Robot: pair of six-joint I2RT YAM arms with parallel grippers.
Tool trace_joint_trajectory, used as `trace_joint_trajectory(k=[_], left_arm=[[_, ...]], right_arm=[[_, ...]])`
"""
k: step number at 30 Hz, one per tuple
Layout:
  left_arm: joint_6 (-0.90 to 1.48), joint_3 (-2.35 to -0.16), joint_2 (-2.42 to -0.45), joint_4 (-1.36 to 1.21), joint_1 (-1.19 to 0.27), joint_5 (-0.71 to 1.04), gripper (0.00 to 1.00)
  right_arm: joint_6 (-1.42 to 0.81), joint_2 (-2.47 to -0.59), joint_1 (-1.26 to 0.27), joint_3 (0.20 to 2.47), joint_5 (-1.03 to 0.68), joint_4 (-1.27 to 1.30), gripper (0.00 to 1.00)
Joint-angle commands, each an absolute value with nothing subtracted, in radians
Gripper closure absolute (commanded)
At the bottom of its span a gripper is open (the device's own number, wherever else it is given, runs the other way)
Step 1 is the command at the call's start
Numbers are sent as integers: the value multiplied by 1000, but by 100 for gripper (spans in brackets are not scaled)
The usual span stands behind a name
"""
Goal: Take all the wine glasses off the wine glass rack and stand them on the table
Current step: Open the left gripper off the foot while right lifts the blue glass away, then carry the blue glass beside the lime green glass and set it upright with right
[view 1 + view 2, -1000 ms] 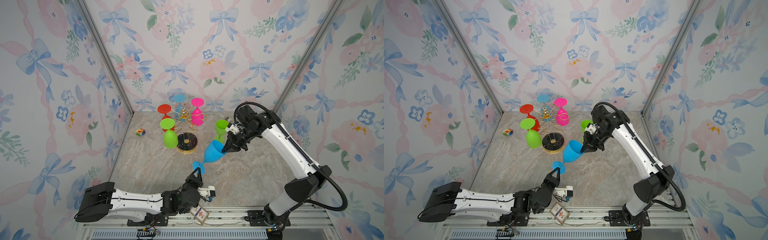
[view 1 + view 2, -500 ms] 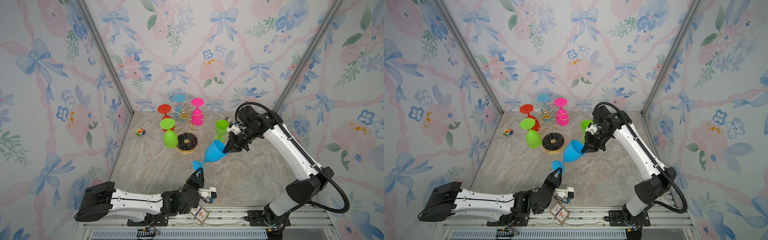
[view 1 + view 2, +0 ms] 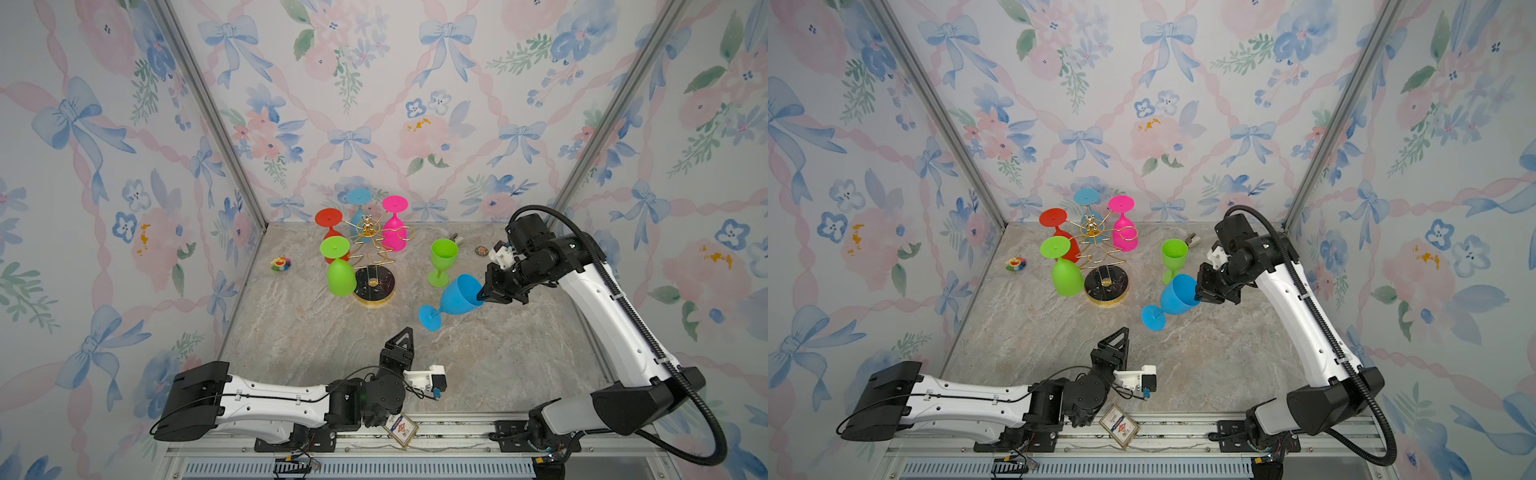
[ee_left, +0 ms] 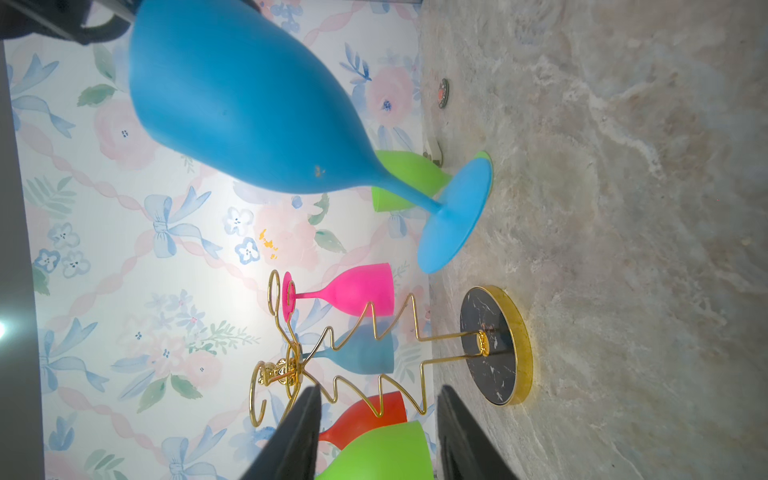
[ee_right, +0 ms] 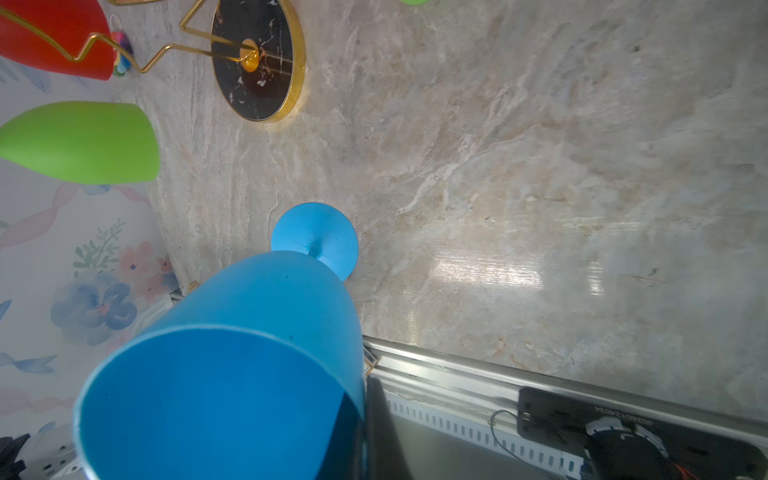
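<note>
- The blue wine glass looks like light, stiff, matte plastic. It is unlikely to shatter, but its thin rim could slip, so the stem or bowl wall would give a surer hold.
- The right hand is clenched on its rim, right of centre in both top views. The glass is tilted with its foot low over the desk; I cannot tell whether the foot touches.
- The glass hangs clear of the wine glass rack, which stands to its left.
- The left hand, at lower centre, is released and empty, apart from the glass.

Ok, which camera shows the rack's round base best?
The right wrist view: the wine glass rack's base is large and nearly face-on. The left wrist view shows it obliquely; both top views show it small.
</note>
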State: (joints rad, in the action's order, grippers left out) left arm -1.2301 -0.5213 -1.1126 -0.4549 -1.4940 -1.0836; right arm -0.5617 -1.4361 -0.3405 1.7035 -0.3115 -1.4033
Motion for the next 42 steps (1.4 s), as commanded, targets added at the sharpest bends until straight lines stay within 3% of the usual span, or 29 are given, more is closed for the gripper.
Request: trace_joint_trajectory(k=[1,11,19,29,42], left_arm=[[-1033,-572,-1112,-456,-1500,-1094,42],[-555,-746,-1113,-156,-1499,-1138,18],[-199,-848,-961,76,-1482,-962,4],[7,-985,-952,297,-1369,-755,2],[38,-1040,-942,322,-1301,-645,2]], right_arm=[[-582,-1407,-305,1693,-157,-1426,100],[-735,-1415,-278,1698,192,-1404,100],[-758,-1498,-224,1716,231,-1335,100],[-740,-1649,-170,1831,170,-1288,100],[-737,-1881,-167,1968,98,-1278,100]])
